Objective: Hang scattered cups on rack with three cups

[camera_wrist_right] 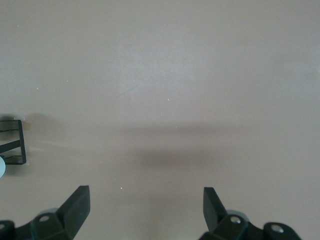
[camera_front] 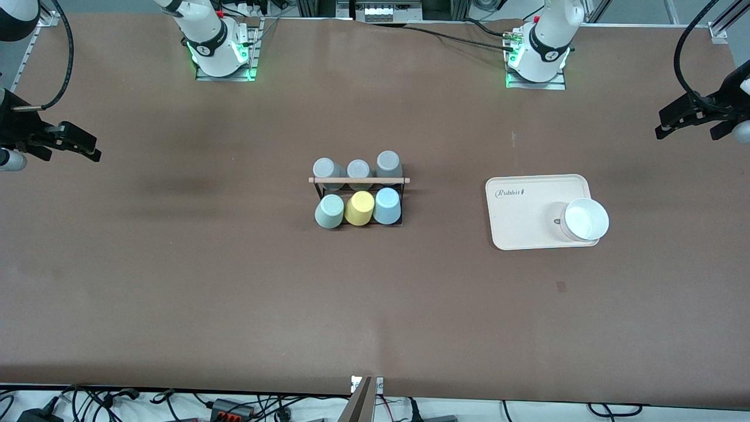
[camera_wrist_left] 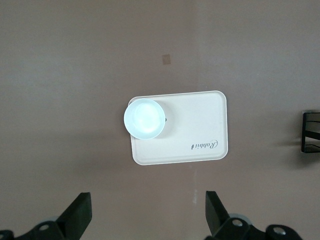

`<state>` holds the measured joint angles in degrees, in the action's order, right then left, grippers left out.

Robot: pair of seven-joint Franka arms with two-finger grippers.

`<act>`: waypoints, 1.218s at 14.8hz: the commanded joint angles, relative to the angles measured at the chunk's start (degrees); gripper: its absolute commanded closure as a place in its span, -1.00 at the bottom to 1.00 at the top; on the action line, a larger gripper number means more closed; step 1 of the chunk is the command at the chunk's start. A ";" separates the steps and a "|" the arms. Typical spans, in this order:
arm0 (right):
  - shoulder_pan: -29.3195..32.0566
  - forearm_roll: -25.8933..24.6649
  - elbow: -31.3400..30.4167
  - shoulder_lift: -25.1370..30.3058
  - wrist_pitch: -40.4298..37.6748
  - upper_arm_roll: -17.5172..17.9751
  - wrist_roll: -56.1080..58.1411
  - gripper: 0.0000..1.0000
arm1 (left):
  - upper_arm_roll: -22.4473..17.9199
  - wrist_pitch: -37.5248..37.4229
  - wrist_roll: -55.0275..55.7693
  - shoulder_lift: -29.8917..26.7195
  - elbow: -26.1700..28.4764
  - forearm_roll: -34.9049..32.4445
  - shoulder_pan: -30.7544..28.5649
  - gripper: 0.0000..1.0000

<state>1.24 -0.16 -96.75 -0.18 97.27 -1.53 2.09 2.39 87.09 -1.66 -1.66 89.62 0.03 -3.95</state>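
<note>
While both arms wait | left end effector (camera_wrist_left: pixel 145 212) agape | right end effector (camera_wrist_right: pixel 145 210) agape | tray (camera_front: pixel 521 217) reads "Rabbit"

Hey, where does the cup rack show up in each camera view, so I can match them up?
Front view: the rack stands mid-table, with six cups on it.
Left wrist view: only a black corner of it shows at the picture's edge.
Right wrist view: only a black wire end shows at the edge.
Shared landmark: the rack's black wire frame on the brown table.
</note>
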 commanded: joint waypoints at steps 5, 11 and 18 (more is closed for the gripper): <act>0.78 -0.37 -0.11 1.67 -2.87 1.36 0.90 -1.00 | 0.33 0.27 -1.41 -0.54 0.29 0.58 -0.36 -1.00; 0.78 -0.37 -0.11 1.67 -2.26 1.36 0.81 -1.00 | 0.60 0.27 -0.45 -0.62 0.47 0.58 0.35 -1.00; 0.69 -0.45 -0.19 1.67 -2.53 1.45 1.08 -1.00 | 0.86 0.18 -0.45 -0.80 0.47 0.58 0.00 -1.00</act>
